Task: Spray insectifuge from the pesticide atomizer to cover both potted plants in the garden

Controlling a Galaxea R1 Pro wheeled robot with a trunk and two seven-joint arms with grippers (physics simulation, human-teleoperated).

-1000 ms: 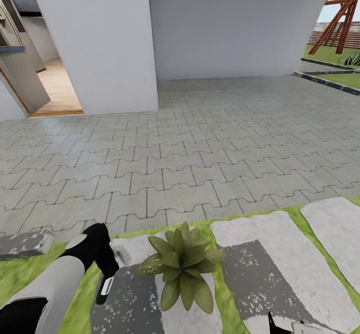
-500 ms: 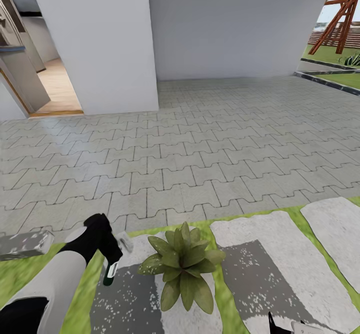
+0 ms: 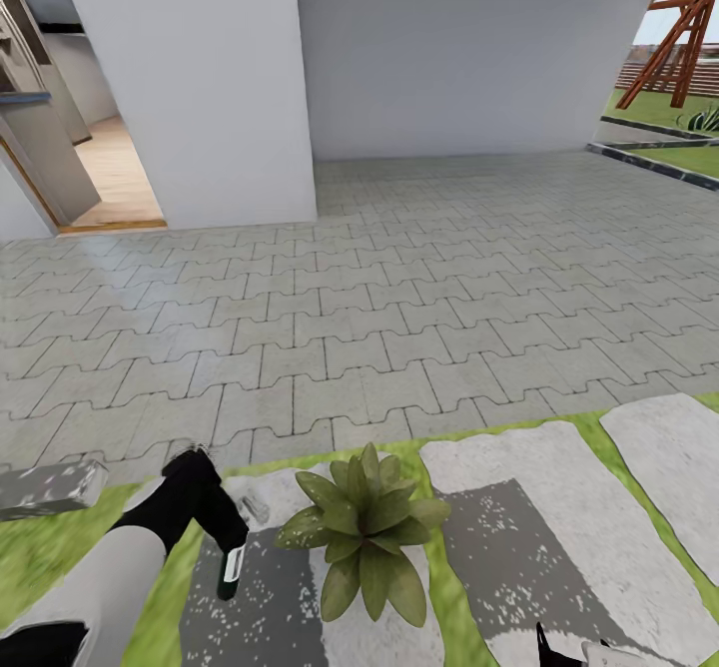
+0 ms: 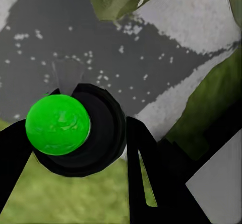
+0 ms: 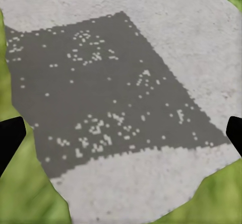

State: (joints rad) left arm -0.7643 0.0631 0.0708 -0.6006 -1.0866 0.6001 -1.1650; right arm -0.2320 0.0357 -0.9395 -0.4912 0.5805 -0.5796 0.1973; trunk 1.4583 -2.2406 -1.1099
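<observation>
At the 7 o'clock corner of the head view, the pesticide atomizer [image 3: 232, 568] is held green end up, clamped in the left pincer [image 3: 222, 539], just beside the potted plant [image 3: 363, 530] at its 3 o'clock, over a grey stepping stone [image 3: 509, 547], while the right pincer [image 5: 121, 133] is spread wide.

Rough speckled stepping stones [image 3: 539, 537], matt interlocking paving [image 3: 399, 288], glossy green cap on plastic atomizer [image 4: 58, 124], waxy plant leaves [image 3: 364, 537] at 6 o'clock.

We see a rosette of pale-speckled green pointed leaves [image 3: 361, 532], white-flecked grey stepping stones [image 3: 529, 537] on bright green lawn [image 3: 40, 547], and our slim white bottle [image 3: 232, 569] with its glossy green, black-ringed end.
</observation>
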